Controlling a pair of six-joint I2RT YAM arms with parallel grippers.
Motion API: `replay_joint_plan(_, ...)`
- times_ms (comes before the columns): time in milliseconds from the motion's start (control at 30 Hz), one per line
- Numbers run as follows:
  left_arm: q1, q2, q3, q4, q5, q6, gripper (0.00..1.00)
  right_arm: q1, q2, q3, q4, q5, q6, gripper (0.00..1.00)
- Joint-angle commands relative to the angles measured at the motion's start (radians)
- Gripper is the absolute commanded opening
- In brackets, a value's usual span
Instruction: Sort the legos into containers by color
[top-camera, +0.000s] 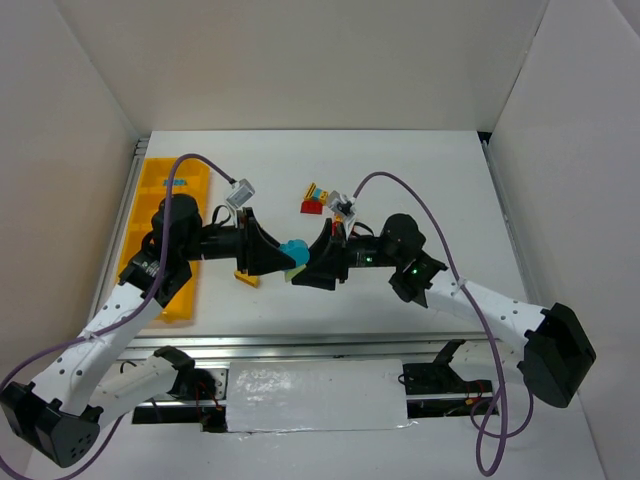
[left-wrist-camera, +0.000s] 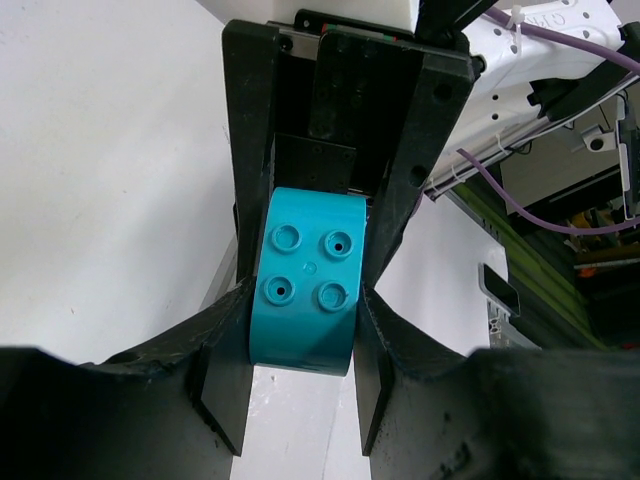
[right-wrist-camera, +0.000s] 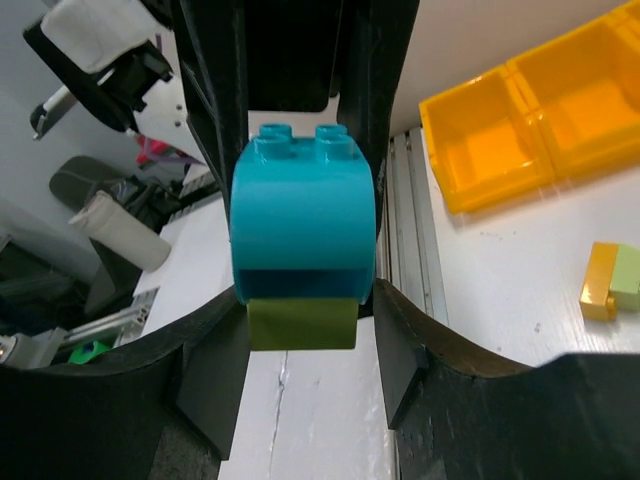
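left gripper (top-camera: 280, 256) clamps teal brick (left-wrist-camera: 305, 290) | right gripper (top-camera: 315, 265) at green brick (right-wrist-camera: 303, 325), grip unclear | red clump (top-camera: 315, 198), yellow brick (top-camera: 246, 278) unsorted on counter (top-camera: 430, 170)

**Fig.** Two robot arms are shown, the left arm (top-camera: 105, 325) and the right arm (top-camera: 490, 300). One yellow tray (top-camera: 155, 195) is counted. Bricks seen include one teal brick (right-wrist-camera: 303, 215) joined to one pale green brick (right-wrist-camera: 302, 325), one yellow-and-green pair (right-wrist-camera: 610, 282), and one red, yellow and blue clump (top-camera: 315, 200).

Glossy plastic brick (left-wrist-camera: 305, 290), matt white table (top-camera: 430, 170)
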Motion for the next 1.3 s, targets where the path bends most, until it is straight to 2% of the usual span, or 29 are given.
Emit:
replay_joint_plan(0, -0.002, -0.009, -0.004, 0.066, 0.014, -0.015, 0.00, -0.005, -0.034, -0.017, 0.178, 0.051, 0.063, 0.57)
replay_joint_plan(133, -0.002, -0.008, -0.014, 0.068, 0.002, -0.017, 0.00, -0.005, -0.040, -0.021, 0.217, 0.072, 0.081, 0.56)
replay_joint_plan(233, -0.002, -0.003, -0.020, 0.077, 0.007, -0.023, 0.00, -0.005, -0.027, -0.012, 0.224, 0.062, 0.091, 0.41)
replay_joint_plan(267, -0.002, 0.000, -0.020, 0.080, 0.005, -0.024, 0.00, -0.005, -0.018, -0.011, 0.227, 0.057, 0.092, 0.30)
replay_joint_plan(333, 0.000, -0.002, -0.017, 0.079, 0.005, -0.027, 0.00, -0.005, -0.011, -0.012, 0.232, 0.053, 0.097, 0.17)
replay_joint_plan(367, 0.000, -0.002, -0.015, 0.074, -0.007, -0.027, 0.00, -0.005, -0.007, -0.014, 0.232, 0.051, 0.094, 0.12)
replay_joint_plan(433, 0.000, -0.002, -0.009, 0.065, -0.022, -0.024, 0.00, -0.005, -0.005, -0.021, 0.230, 0.046, 0.091, 0.12)
replay_joint_plan(500, 0.000, -0.002, 0.005, 0.046, -0.045, -0.021, 0.00, -0.005, -0.007, -0.030, 0.229, 0.043, 0.081, 0.00)
replay_joint_plan(667, 0.023, 0.006, 0.055, -0.010, -0.157, -0.033, 0.00, -0.007, -0.016, -0.056, 0.152, 0.000, -0.007, 0.00)
replay_joint_plan(767, 0.084, 0.035, 0.077, -0.013, -0.134, -0.061, 0.00, -0.026, -0.016, -0.079, 0.120, -0.016, -0.035, 0.00)
replay_joint_plan(900, 0.199, 0.082, 0.081, 0.072, -0.014, -0.109, 0.00, -0.060, -0.002, -0.109, 0.126, -0.047, -0.037, 0.00)
replay_joint_plan(1033, 0.279, 0.138, 0.118, 0.071, -0.016, -0.113, 0.00, -0.097, 0.012, -0.112, 0.122, -0.053, -0.038, 0.00)
replay_joint_plan(1067, 0.291, 0.145, 0.149, 0.051, -0.050, -0.103, 0.00, -0.100, 0.015, -0.110, 0.112, -0.043, -0.037, 0.00)
replay_joint_plan(1100, 0.300, 0.165, 0.172, -0.031, -0.171, -0.086, 0.00, -0.106, 0.013, -0.107, 0.102, -0.023, -0.035, 0.00)
replay_joint_plan(1167, 0.322, 0.196, 0.233, -0.090, -0.283, -0.063, 0.00, -0.105, 0.013, -0.103, 0.082, 0.009, -0.034, 0.00)
replay_joint_plan(1200, 0.326, 0.231, 0.256, -0.151, -0.421, -0.057, 0.00, -0.103, 0.012, -0.098, 0.074, 0.028, -0.031, 0.00)
replay_joint_plan(1267, 0.342, 0.280, 0.319, -0.228, -0.612, -0.070, 0.00, -0.105, 0.006, -0.092, 0.045, 0.104, -0.017, 0.00)
